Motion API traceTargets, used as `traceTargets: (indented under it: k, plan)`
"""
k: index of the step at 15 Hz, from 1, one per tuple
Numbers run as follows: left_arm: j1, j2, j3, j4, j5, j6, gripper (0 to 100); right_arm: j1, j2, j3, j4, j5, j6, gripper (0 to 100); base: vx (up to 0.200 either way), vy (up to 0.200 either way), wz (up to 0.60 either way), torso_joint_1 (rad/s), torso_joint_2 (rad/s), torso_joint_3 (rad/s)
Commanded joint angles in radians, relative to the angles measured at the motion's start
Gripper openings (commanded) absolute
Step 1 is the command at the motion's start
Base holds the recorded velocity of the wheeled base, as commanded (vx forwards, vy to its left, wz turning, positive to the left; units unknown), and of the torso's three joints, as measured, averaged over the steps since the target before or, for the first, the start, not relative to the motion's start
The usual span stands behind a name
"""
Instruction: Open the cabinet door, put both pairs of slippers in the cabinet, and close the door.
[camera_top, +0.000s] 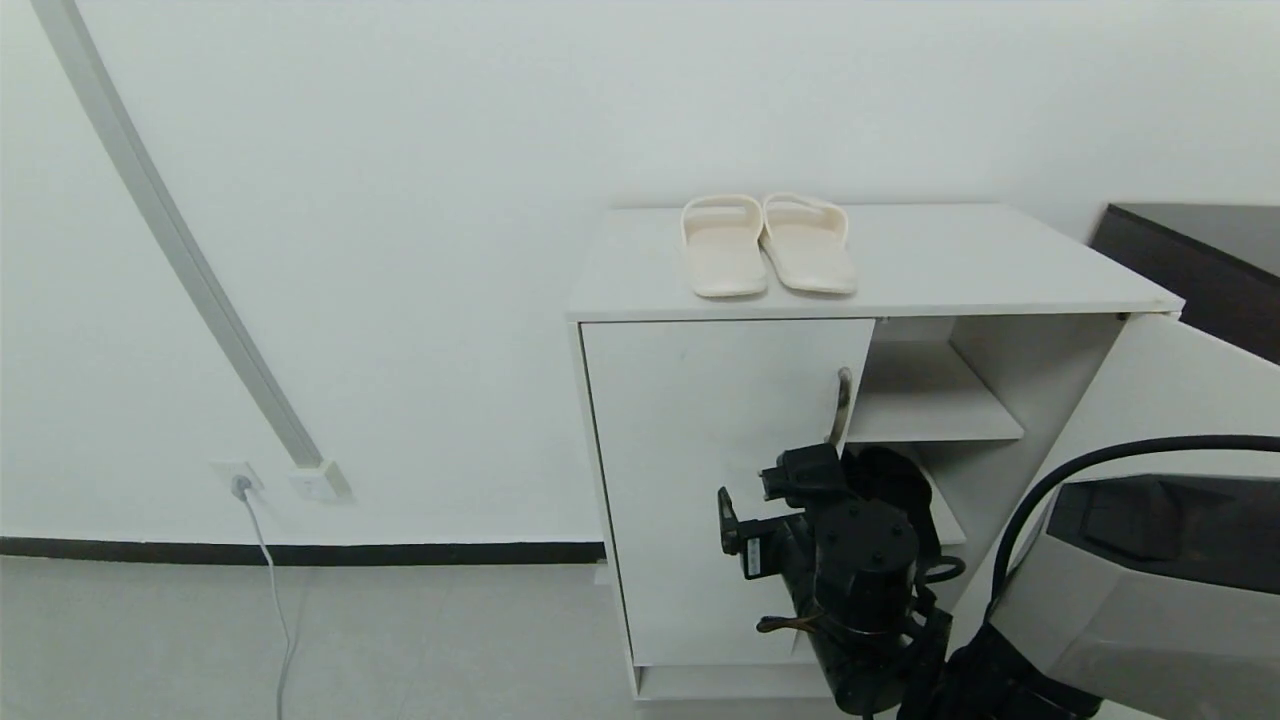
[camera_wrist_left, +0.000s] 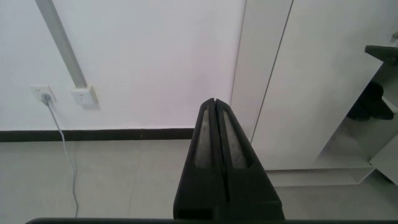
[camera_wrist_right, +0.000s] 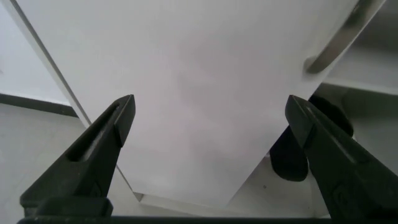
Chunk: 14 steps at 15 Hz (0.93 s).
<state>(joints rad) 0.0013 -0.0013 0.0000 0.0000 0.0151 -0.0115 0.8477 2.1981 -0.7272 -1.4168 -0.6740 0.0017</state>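
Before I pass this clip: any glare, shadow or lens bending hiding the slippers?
Head view: cream slippers on the cabinet top evenly lit, no glare; the wall conduit bows slightly from the lens. Left wrist view: dark slippers sit shaded inside the cabinet. Right wrist view: sheen on the door handle.

Cream slippers (camera_top: 722, 250), white cabinet (camera_top: 950, 260) (black fingers (camera_wrist_right: 99, 149)).

No text, label, number or sign is legible on the cabinet (camera_top: 950, 262), slippers (camera_top: 722, 258) or wall (camera_top: 400, 200).
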Motion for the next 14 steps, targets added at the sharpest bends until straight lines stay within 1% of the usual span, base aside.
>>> traceTargets:
  k: [1, 7, 14]
  plan:
    - [0.000, 0.001, 0.000, 0.000, 0.000, -0.001, 0, 0.001, 0.003, 0.000, -0.001, -0.001, 0.000, 100, 0.000, 0.000, 0.00, 0.183, -0.49, -0.315]
    - [0.000, 0.001, 0.000, 0.000, 0.000, -0.001, 0, -0.001, 0.002, 0.006, -0.002, -0.001, 0.000, 100, 0.000, 0.000, 0.00, 0.198, -0.51, -0.315]
    - [0.000, 0.001, 0.000, 0.000, 0.000, -0.001, 0, -0.002, 0.002, 0.019, -0.002, 0.013, 0.006, 100, 0.000, 0.000, 0.00, 0.242, -0.56, -0.328]
